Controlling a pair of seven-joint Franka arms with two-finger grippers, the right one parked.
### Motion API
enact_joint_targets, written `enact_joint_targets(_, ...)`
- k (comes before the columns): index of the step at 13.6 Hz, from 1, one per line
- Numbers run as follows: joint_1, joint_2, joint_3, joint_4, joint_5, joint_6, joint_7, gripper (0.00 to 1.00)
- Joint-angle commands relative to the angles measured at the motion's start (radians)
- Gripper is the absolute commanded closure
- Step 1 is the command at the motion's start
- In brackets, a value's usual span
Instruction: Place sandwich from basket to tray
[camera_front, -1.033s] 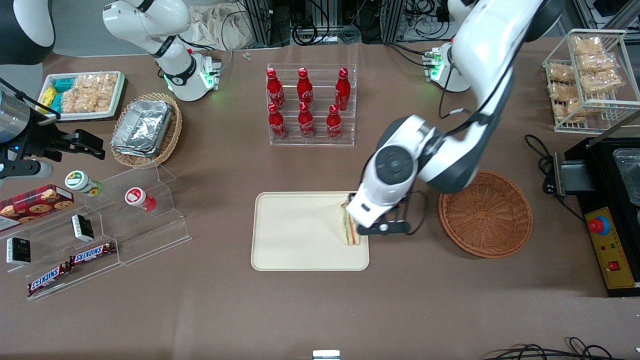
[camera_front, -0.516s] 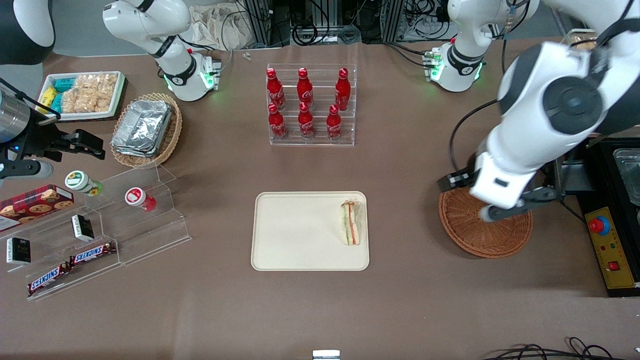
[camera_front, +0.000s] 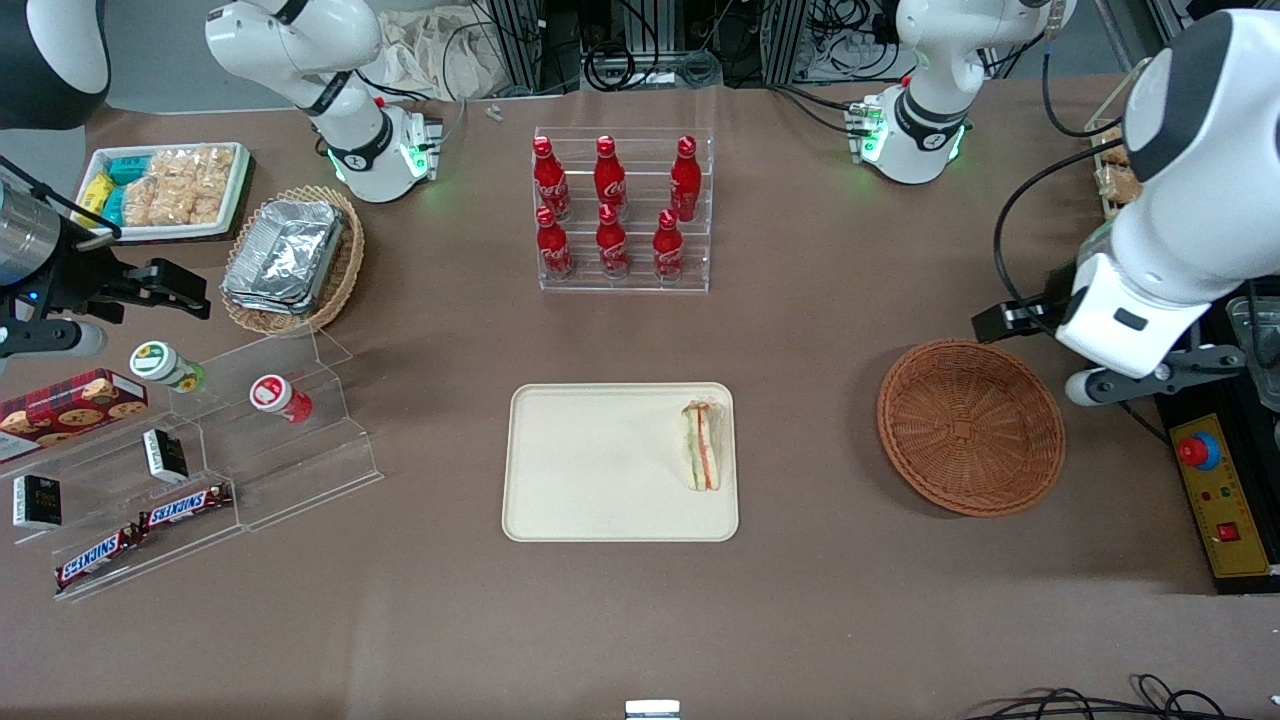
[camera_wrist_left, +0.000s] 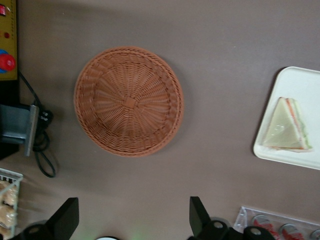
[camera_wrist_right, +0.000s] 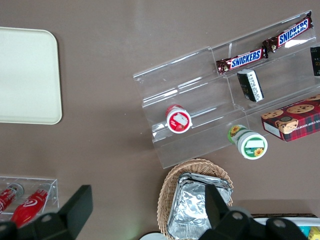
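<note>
The sandwich (camera_front: 702, 445) lies on the cream tray (camera_front: 600, 470), at the tray's edge nearest the reddish-brown basket (camera_front: 970, 425). The basket holds nothing. My left gripper (camera_front: 1150, 378) hangs high above the table, beside the basket toward the working arm's end, over the edge of the black machine. In the left wrist view the gripper (camera_wrist_left: 132, 220) is open and empty, its fingers (camera_wrist_left: 67, 217) wide apart. That view also shows the basket (camera_wrist_left: 129, 100), the tray's corner (camera_wrist_left: 305, 82) and the sandwich (camera_wrist_left: 287, 125) well away from the fingers. The right wrist view shows a bare tray corner (camera_wrist_right: 25, 75).
An acrylic rack of red bottles (camera_front: 620, 210) stands farther from the camera than the tray. A black machine with a red button (camera_front: 1215, 470) lies beside the basket. A tan basket of foil containers (camera_front: 290, 260), a white snack tray (camera_front: 165, 190) and an acrylic step stand (camera_front: 230, 440) are toward the parked arm's end.
My gripper was at the sandwich on the tray; it let go, rose and swung past the basket toward the working arm's end. The sandwich stays on the tray.
</note>
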Motion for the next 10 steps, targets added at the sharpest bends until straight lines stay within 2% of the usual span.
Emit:
enact_joint_targets(1, 0.049, -0.051, -0.004, -0.052, -0.013, -0.007, 0.070, 0.01)
enact_joint_targets(2, 0.049, -0.053, 0.014, -0.052, -0.016, -0.017, 0.116, 0.01)
enact_joint_targets(5, -0.122, -0.065, 0.289, -0.052, -0.045, -0.034, 0.281, 0.00)
enact_joint_targets(10, -0.104, -0.065, 0.316, -0.058, -0.069, -0.033, 0.360, 0.00)
